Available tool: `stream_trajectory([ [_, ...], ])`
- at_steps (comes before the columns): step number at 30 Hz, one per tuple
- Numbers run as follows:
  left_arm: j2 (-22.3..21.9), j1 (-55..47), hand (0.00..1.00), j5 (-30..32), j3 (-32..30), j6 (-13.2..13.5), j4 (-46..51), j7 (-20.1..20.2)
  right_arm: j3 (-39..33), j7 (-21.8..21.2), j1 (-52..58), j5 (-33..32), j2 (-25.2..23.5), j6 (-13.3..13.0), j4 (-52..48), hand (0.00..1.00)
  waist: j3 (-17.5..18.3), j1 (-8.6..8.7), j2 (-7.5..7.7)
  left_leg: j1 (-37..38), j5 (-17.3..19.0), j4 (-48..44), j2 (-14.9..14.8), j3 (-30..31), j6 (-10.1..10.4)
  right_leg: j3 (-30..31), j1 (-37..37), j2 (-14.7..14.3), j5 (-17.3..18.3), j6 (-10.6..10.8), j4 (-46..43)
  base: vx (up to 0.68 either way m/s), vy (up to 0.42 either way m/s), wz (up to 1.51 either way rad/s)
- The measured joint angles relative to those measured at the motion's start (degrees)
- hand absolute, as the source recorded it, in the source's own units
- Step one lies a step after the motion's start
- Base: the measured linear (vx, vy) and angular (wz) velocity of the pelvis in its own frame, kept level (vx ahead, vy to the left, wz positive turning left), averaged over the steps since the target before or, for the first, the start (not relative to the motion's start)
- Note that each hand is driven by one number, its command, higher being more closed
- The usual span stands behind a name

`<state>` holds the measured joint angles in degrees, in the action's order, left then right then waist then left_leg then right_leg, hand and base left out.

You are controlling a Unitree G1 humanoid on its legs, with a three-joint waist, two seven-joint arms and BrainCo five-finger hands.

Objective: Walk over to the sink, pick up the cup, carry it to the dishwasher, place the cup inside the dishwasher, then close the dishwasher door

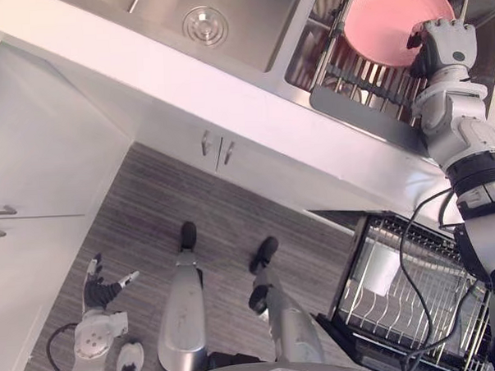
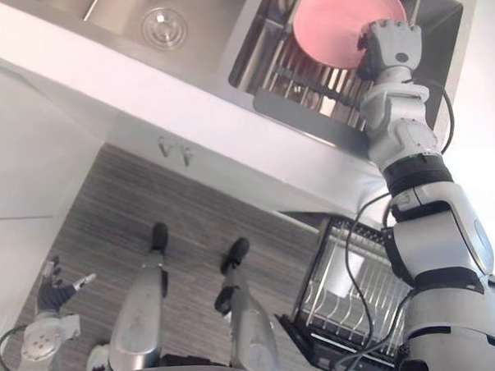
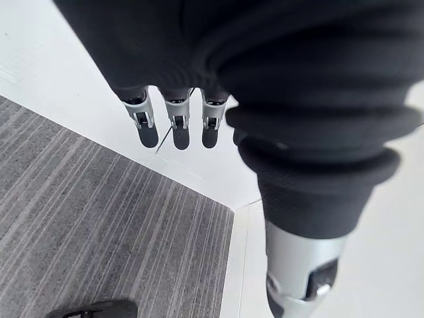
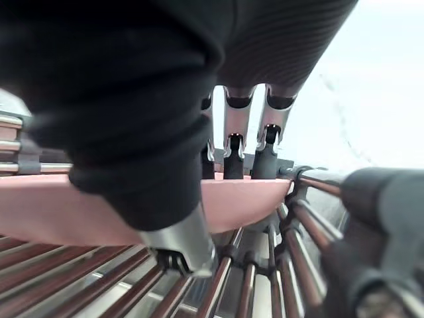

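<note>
A pink bowl (image 1: 384,23) lies flat on the wire drying rack (image 1: 349,74) inside the right sink basin. My right hand (image 1: 443,45) is at the bowl's right edge. In the right wrist view its fingers (image 4: 233,149) curl over the pink rim (image 4: 66,205) while the thumb (image 4: 185,252) sits under it, pinching the rim. My left hand (image 1: 100,286) hangs low by my side above the floor, with its fingers (image 3: 175,122) straight and holding nothing.
The left sink basin with its round drain (image 1: 205,25) lies beside the rack. White cabinet doors (image 1: 213,150) run under the counter. The dishwasher's pulled-out wire rack (image 1: 416,293) stands at the lower right, below the counter edge. Striped grey floor (image 1: 150,206) spreads in front.
</note>
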<state>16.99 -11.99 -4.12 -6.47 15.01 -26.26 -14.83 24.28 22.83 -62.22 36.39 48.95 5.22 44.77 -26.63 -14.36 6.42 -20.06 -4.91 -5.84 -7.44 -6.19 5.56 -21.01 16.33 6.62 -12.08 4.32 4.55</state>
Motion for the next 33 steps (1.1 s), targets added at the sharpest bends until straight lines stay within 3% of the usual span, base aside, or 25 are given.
stream_trajectory([
  [6, 0.0, 0.0, 0.0, 0.9, 0.5, 2.0, 0.2, -2.7, -0.2, 2.4, -0.7, -1.1, 0.1, -1.7, -1.3, 1.0, -0.1, 0.47, -0.1, -1.7, 0.8, -1.9, -0.6, -0.1, 0.0, 0.0, 1.0, -0.4, -0.3, 0.6, 0.0, 0.0, -0.015, -0.04],
  [11, -0.1, 0.1, 0.0, 1.2, 0.4, 4.0, 0.3, -3.9, -0.2, 3.1, -2.2, -3.6, 0.0, -2.9, -1.3, 1.0, -0.7, 0.39, -1.07, -2.6, 1.6, -4.0, -1.6, -0.1, 0.2, -0.1, 1.0, -1.2, -0.5, 0.3, 0.0, -0.02, -0.02, -0.04],
  [12, -0.2, 0.1, 0.0, 1.2, 0.4, 4.1, 0.3, -3.9, -0.2, 4.0, -2.5, -4.1, 0.0, -3.2, -1.3, 1.0, -0.8, 0.43, -1.24, -2.6, 1.6, -4.1, -1.7, -0.1, 0.3, -0.1, 1.0, -1.3, -0.5, 0.3, 0.0, -0.05, -0.027, -0.05],
  [13, -0.2, 0.1, 0.0, 1.7, 0.5, 4.3, 0.3, -4.0, -0.2, 8.9, -3.5, -5.4, 0.0, -3.3, -1.5, 1.0, -1.1, 0.49, -1.84, -2.7, 1.6, -4.1, -1.9, -0.1, 0.3, -0.1, 1.1, -1.4, -0.5, 0.3, 0.0, -0.04, -0.017, -0.06],
  [14, -0.2, 0.2, 0.0, 2.0, 0.5, 4.4, 0.3, -4.2, -0.3, 10.3, -4.0, -5.8, 0.1, -3.4, -1.5, 1.0, -1.3, 0.5, -2.15, -2.7, 1.5, -4.1, -2.0, -0.1, 0.3, 0.0, 1.1, -1.5, -0.5, 0.3, 0.0, -0.06, -0.022, -0.1],
  [18, -0.2, 0.4, 0.0, 2.1, 0.4, 5.2, 0.3, -5.0, -2.0, 15.1, -6.1, -11.9, 0.1, -4.9, -1.6, 1.0, -2.1, 0.41, -3.57, -2.8, 0.4, -3.0, -2.2, -0.1, 0.6, 0.0, 1.7, -1.9, -0.7, 0.2, 0.0, -0.03, -0.019, -0.02],
  [21, -0.7, 0.9, 0.0, 2.1, 0.4, 5.4, 0.3, -5.2, -5.9, 17.1, -6.2, -18.5, 0.0, -7.0, -2.5, 1.0, -2.2, 0.05, -3.64, -2.6, -0.1, -2.9, -2.3, 0.0, 0.7, -0.1, 1.8, -2.2, -2.2, -1.7, 0.1, 0.01, -0.041, 0.06],
  [24, -2.0, 1.4, 0.0, 2.2, 0.4, 5.6, 0.3, -5.8, -8.6, 18.8, -8.3, -26.6, -0.4, -10.4, -3.9, 1.0, -2.3, 0.07, -3.77, -2.6, -0.3, -2.9, -2.5, -0.1, 0.7, -0.1, 1.8, -2.5, -2.5, -2.5, 0.1, 0.0, -0.011, -0.01],
  [27, -2.6, 1.4, 0.0, 2.8, 0.4, 5.8, 0.2, -6.1, -13.2, 19.9, -10.7, -32.4, -1.3, -12.2, -3.9, 1.0, -2.3, 0.02, -3.77, -1.7, -0.4, -2.8, -2.6, -0.2, 1.0, -0.1, 1.0, -2.6, -2.6, -2.8, 0.1, 0.0, 0.0, 0.0],
  [33, -2.6, 1.4, 0.0, 3.3, 0.4, 6.1, 0.2, -6.2, -14.8, 19.5, -10.4, -35.0, -1.5, -13.9, -3.9, 1.0, -2.2, 0.2, -3.71, 1.1, -1.2, 0.2, -2.3, -0.6, 1.1, 0.0, -0.4, -2.5, -1.9, -2.8, 0.1, 0.0, 0.0, 0.0],
])
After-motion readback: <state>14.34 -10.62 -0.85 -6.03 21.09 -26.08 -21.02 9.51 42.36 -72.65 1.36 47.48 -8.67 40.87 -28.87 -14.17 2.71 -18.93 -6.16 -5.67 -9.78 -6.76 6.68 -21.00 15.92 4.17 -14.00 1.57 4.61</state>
